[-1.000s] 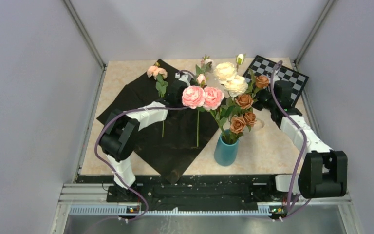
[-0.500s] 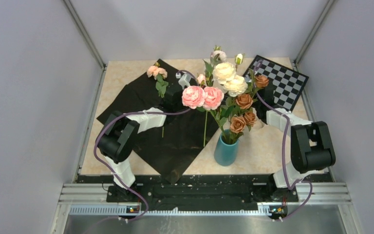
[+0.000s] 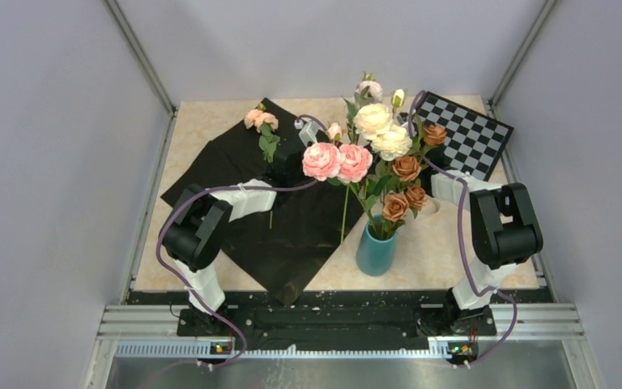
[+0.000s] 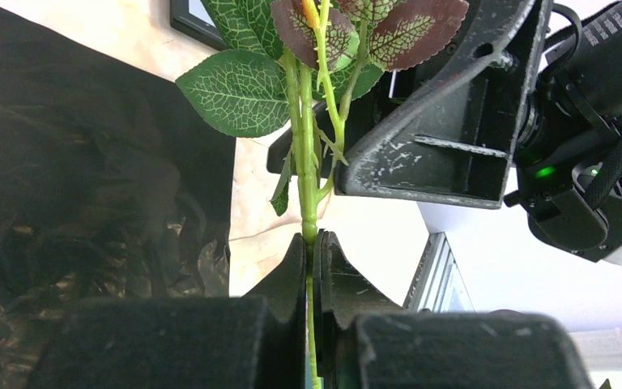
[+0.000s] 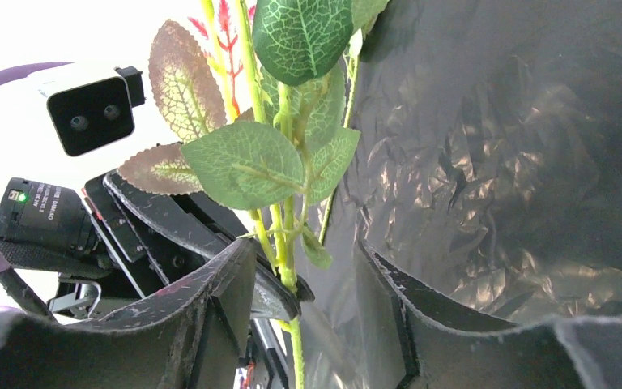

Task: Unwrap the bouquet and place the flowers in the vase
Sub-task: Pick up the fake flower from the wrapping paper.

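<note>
The teal vase (image 3: 377, 253) stands at the front middle, holding pink (image 3: 338, 160), cream (image 3: 381, 130) and orange roses (image 3: 406, 168). My left gripper (image 4: 313, 237) is shut on the green stem (image 4: 308, 178) of one flower held upright behind the pink roses. Its bud (image 3: 368, 87) tops the bunch and its stem end (image 3: 344, 219) hangs over the black paper. My right gripper (image 5: 304, 247) stands open around the same stem (image 5: 285, 243), just above the left gripper's fingers (image 5: 271, 288), with neither pad touching. A peach rose (image 3: 260, 119) lies on the bouquet's black paper (image 3: 291, 239).
The black paper is spread flat over the left half of the table. A black-and-white checkerboard (image 3: 468, 138) lies at the back right. My right arm's elbow (image 3: 502, 223) is folded high to the right of the vase. Grey walls close in on both sides.
My right arm has swung in from the right and folded up, bringing its narrowing jaws round the stem. My left gripper has raised the flower, so the bud sits higher.
</note>
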Robot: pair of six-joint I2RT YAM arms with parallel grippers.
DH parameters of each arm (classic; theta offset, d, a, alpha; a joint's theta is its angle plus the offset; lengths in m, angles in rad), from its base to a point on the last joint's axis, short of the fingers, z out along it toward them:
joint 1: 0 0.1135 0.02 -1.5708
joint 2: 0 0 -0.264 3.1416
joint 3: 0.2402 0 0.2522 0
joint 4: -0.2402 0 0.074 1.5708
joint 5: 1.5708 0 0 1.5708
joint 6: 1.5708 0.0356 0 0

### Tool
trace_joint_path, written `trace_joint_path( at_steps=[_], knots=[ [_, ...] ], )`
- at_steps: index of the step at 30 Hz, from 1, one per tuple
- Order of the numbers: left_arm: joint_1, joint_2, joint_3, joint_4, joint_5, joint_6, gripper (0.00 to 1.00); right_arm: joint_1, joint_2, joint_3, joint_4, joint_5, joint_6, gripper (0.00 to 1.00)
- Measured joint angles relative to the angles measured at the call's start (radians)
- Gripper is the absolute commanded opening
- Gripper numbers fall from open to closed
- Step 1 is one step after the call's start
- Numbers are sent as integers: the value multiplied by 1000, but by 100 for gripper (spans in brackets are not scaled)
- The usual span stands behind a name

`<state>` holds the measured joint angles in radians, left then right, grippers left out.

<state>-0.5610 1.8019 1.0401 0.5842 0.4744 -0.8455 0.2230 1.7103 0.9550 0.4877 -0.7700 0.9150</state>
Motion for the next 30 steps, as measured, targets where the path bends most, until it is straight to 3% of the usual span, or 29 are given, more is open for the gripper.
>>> trace_joint_path(
  at_steps=[11,17,21,24,30],
  knots=[
    [-5,5,0,-1,13,-2,0,18,47,30,28,-26,37,31],
    [-5,7,0,-1,16,0,0,18,47,40,26,-34,47,7],
    [-4,7,2,-6,13,10,0,18,48,43,21,-31,46,0],
    [-4,7,6,-16,10,22,15,18,48,43,20,-26,45,0],
    [-5,7,13,-56,-5,76,75,18,28,42,-15,25,9,0]
  ],
)
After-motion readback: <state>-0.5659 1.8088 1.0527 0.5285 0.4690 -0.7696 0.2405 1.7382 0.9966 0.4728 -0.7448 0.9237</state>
